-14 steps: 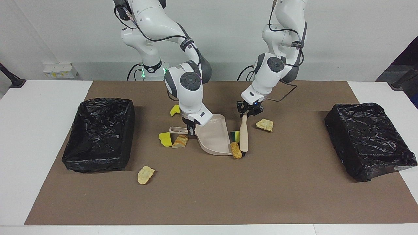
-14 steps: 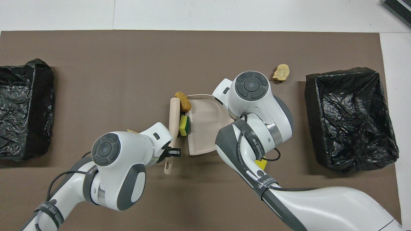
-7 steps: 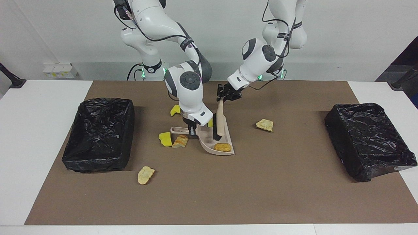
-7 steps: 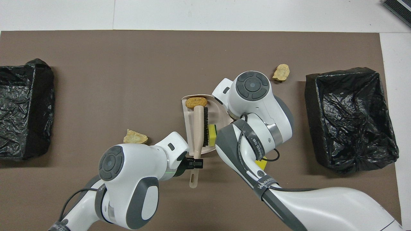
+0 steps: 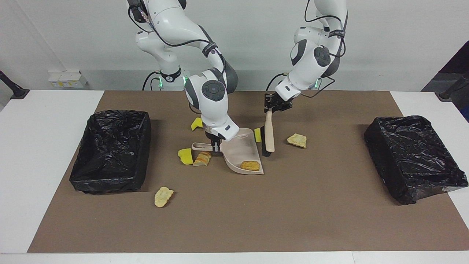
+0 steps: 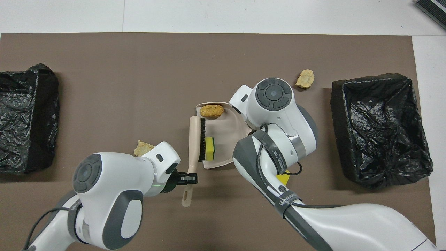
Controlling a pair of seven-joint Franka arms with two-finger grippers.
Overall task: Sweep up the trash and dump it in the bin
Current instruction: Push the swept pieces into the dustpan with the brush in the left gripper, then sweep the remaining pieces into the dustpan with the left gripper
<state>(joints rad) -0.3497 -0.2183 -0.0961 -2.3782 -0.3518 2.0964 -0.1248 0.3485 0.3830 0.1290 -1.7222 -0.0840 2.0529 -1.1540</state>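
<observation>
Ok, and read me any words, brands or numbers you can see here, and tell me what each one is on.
"WANJEED": black strap round the right arm's forearm, overhead view.
second strap nearer that arm's wrist: white print, too blurred to read.
wall socket box stickers: too small to read.
No print visible on the dustpan, brush or bin liners.
</observation>
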